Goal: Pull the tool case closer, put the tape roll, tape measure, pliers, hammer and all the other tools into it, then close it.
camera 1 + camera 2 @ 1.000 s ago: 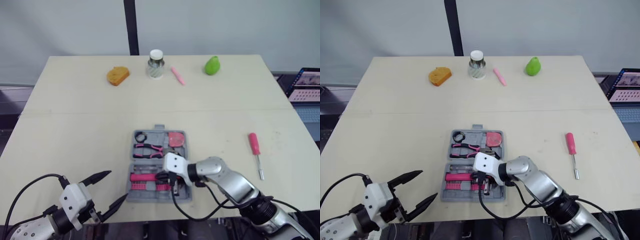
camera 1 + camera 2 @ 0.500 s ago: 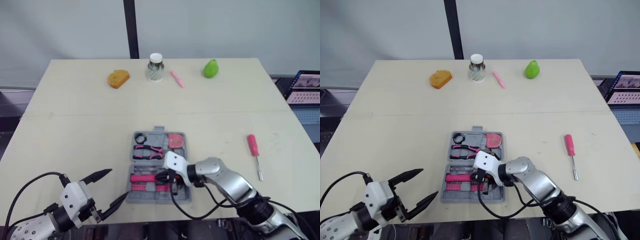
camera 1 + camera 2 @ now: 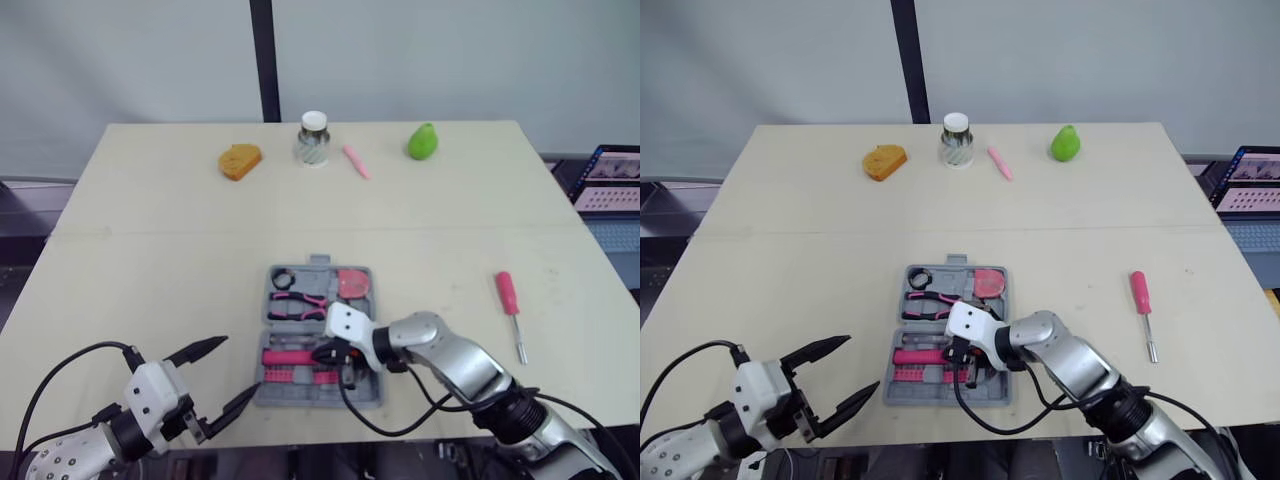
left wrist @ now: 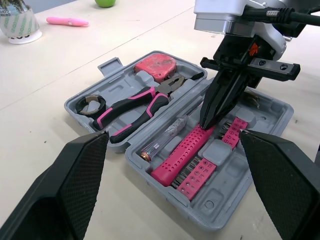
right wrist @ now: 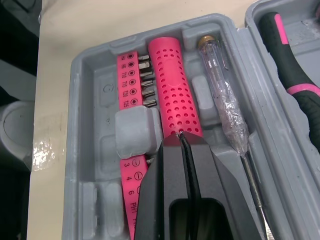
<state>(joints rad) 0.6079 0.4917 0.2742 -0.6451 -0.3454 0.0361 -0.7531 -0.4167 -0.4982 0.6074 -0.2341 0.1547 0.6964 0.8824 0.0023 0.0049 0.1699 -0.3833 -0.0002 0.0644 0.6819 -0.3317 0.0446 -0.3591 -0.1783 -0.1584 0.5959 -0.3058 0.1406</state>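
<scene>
Left end effector (image 3: 232, 368) hovers at the near edge of the counter (image 3: 150, 250), fingers spread wide, empty. Just beside it the tool case (image 3: 368, 392) lies open.

Right end effector (image 5: 183, 142): fingers pressed together, holding nothing, tips touching the pink perforated handle (image 5: 172, 85) in the near half, beside the clear tester (image 5: 225, 100). Far half holds tape roll (image 4: 91, 104), pliers (image 4: 135, 105), tape measure (image 4: 156, 66).

Pink screwdriver (image 3: 510, 300) lies out on the counter, well apart to the right. Judgement: light, stiff, round, likely to roll; grip across the handle, not the slick shaft. Case shell looks like rigid plastic; swing it shut from the far rim.
</scene>
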